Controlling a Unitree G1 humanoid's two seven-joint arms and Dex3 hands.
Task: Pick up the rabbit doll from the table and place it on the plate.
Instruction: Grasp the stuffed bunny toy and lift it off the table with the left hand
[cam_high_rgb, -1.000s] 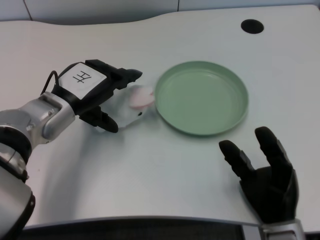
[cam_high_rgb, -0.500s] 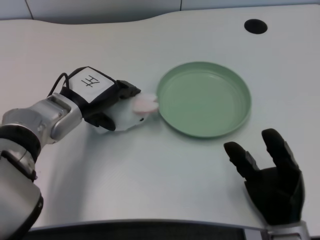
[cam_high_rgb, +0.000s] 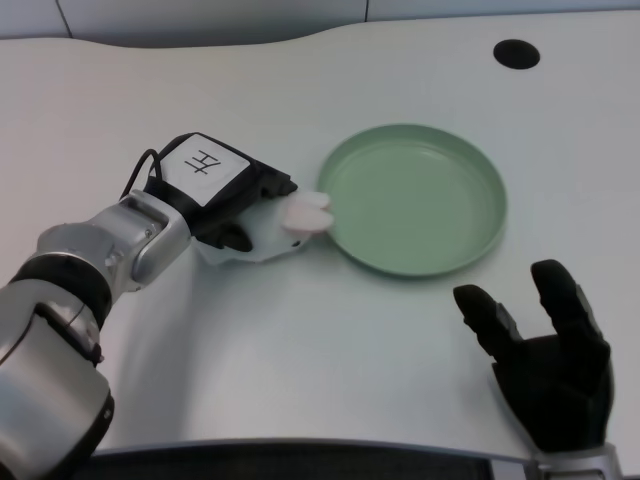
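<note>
Head view, left hand (cam_high_rgb: 222, 192) gripping rabbit doll (cam_high_rgb: 285, 225), beside plate (cam_high_rgb: 490, 235)

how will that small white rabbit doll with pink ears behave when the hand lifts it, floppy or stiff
The small white rabbit doll with pink ears looks plush, so it will probably squash under the black left hand closed over it. Its ears, sticking out by the round green plate, may flop. It seems light and unlikely to roll.
</note>
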